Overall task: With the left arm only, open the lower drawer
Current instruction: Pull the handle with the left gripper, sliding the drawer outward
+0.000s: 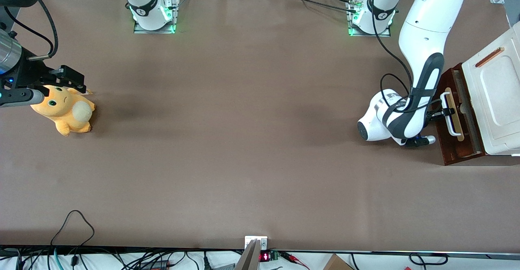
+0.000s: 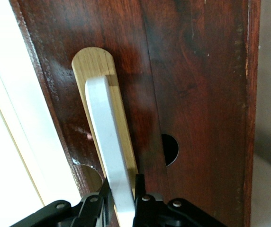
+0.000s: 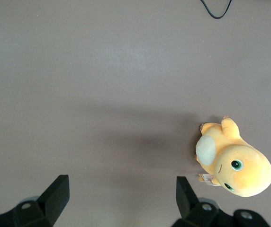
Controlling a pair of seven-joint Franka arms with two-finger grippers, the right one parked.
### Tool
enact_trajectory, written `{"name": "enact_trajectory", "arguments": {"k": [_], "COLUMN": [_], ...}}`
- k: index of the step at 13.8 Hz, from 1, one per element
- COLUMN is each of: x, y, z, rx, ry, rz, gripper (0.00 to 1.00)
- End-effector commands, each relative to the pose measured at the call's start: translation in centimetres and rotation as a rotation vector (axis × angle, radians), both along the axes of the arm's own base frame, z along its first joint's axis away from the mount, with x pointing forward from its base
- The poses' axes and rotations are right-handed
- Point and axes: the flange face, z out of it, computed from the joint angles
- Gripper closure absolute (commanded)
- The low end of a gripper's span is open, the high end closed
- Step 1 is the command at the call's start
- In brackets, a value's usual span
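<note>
Glossy white left arm (image 1: 426, 22), grey inlay, black end effector (image 2: 125, 198).

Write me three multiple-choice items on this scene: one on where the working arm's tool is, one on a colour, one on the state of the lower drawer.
1. Where is the tool?
A. At the white handle of the lower drawer
B. Over the plush toy
C. Above the middle of the table

2. What colour is the drawer front?
A. Pale blue
B. Dark red-brown
C. Black

3. What state is the lower drawer in?
A. Taken out and lying on the table
B. Covered by a cloth
C. Sticking out a little from under the white cabinet top

Answers:
1 A: the left wrist view shows the tool's fingers on either side of the white handle.
2 B: the wood around the handle is dark red-brown in both views.
3 C: the front view shows the drawer front out past the cabinet top, with a strip of its inside visible.
</note>
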Motion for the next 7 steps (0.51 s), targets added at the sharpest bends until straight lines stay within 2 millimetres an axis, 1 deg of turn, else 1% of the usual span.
{"name": "enact_trajectory", "arguments": {"k": [1, 7], "x": [0.75, 0.57], "y": [-1.65, -2.52], "z": [0.96, 0.86], "rx": [-0.014, -0.025], "ry": [-0.003, -0.007], "rz": [0.002, 0.006], "gripper": [0.83, 0.83]}}
